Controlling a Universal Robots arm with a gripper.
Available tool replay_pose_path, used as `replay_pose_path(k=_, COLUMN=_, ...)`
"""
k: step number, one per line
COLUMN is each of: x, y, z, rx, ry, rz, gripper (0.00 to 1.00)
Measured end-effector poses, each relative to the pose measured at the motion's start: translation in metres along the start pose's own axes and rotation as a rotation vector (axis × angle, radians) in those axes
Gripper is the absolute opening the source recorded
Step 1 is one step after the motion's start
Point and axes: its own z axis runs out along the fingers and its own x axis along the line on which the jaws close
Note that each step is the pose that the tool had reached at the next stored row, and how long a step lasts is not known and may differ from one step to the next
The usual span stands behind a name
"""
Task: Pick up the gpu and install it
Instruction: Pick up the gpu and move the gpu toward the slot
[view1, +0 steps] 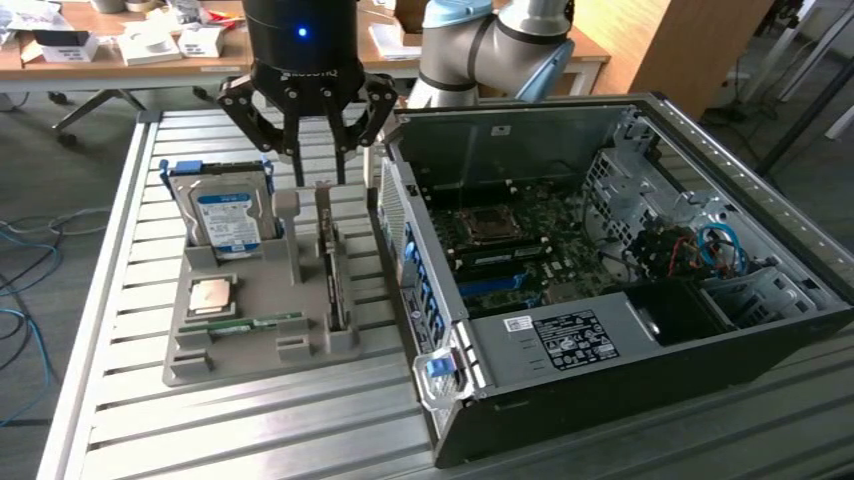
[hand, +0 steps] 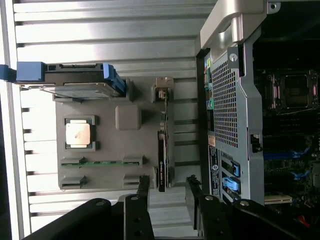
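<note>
**Exterior view:**
- Gripper (view1: 327, 180) hangs over far end of grey holder (view1: 247, 362). Fingers are spread apart and grip nothing.
- Gpu (view1: 334, 275) stands on edge in holder slot, on side toward exterior view's right, just beside open computer case (view1: 534, 410).
- Hard drive (view1: 227, 215) stands upright at holder's far left.
- Processor chip (view1: 214, 296) and green memory stick (view1: 247, 323) lie nearer.
- Holder and case stand on slatted tabletop (view1: 120, 420).

**Wrist view:**
- Gripper (hand: 167, 187) is open, with fingers (hand: 143, 189) apart, one on each side of gpu (hand: 161, 160) end.
- Gpu sits in holder (hand: 127, 145), between processor chip (hand: 78, 133) and case (hand: 225, 100).
</note>
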Motion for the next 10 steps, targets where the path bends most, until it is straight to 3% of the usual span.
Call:
replay_pose_path(k=2, x=0.0, y=0.0, z=0.0, rx=0.0001, ry=0.0, rz=0.0, gripper=0.49)
replay_pose_path(k=10, x=0.0001, y=-0.0002, z=0.0055, rx=-0.0018, ry=0.0002, rz=0.0, gripper=0.49)
